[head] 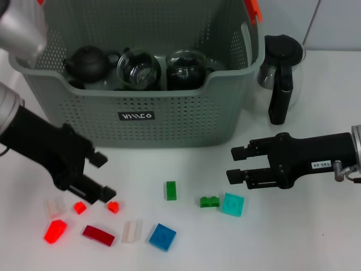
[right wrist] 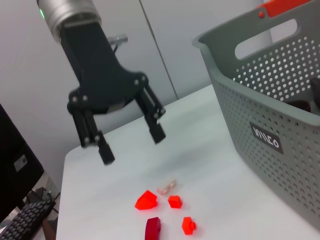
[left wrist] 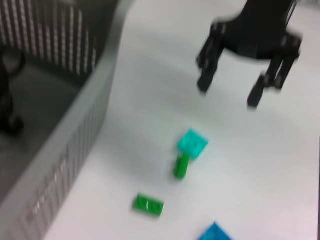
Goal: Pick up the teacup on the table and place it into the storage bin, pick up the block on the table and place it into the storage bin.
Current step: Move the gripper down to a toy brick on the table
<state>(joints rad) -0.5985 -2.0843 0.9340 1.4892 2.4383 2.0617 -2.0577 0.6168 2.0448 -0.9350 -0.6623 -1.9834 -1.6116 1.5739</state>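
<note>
Left gripper (head: 101, 178) hangs wide open and empty above the red blocks (head: 79, 208), right gripper (head: 237, 164) open and empty beside the bin (head: 169, 121).

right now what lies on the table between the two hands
In the head view, between the left hand and right hand two small green blocks and a teal block lie on the white table.

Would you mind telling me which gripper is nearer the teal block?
Right. The right gripper hovers well above the table near the teal block; the left gripper is far across the table.

Ten blocks (head: 162, 236), one storage bin (head: 186, 116)
</note>
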